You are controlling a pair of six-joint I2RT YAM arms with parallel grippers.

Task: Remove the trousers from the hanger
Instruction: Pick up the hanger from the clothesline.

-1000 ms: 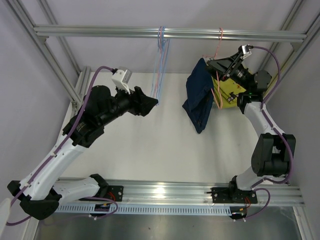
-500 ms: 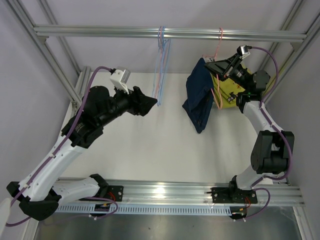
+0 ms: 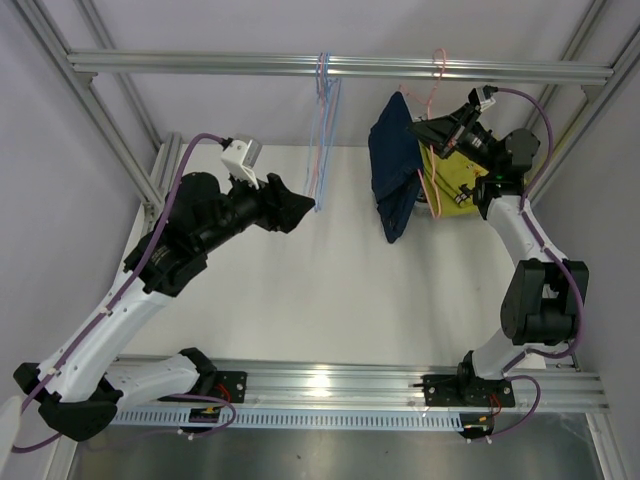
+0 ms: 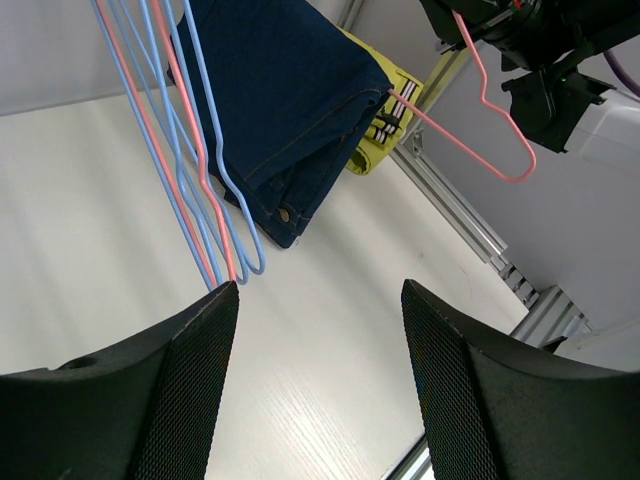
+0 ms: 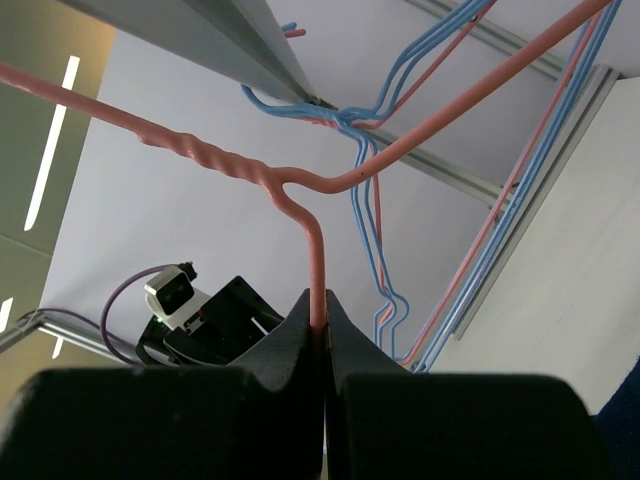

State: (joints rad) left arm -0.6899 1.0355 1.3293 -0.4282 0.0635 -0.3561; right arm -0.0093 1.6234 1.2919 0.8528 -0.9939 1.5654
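Observation:
Dark navy trousers (image 3: pixel 393 175) hang from a pink wire hanger (image 3: pixel 432 185) whose hook sits on the top rail. My right gripper (image 3: pixel 428 130) is shut on that hanger's wire (image 5: pixel 316 255) just below the twisted neck. In the left wrist view the navy trousers (image 4: pixel 290 110) drape over the pink hanger (image 4: pixel 490 110), across from my left gripper. My left gripper (image 4: pixel 320 380) is open and holds nothing; it hovers over the table near the empty hangers (image 4: pixel 190 170).
Several empty blue and pink hangers (image 3: pixel 322 130) hang from the rail (image 3: pixel 200 66) at centre. A bright yellow garment (image 3: pixel 462 180) lies behind the right arm, with an olive edge (image 4: pixel 385 150) showing. Frame posts stand at both sides.
My right gripper has shut on the pink hanger's wire. The hanger and the navy trousers have shifted up and slightly left. The left arm has stayed put.

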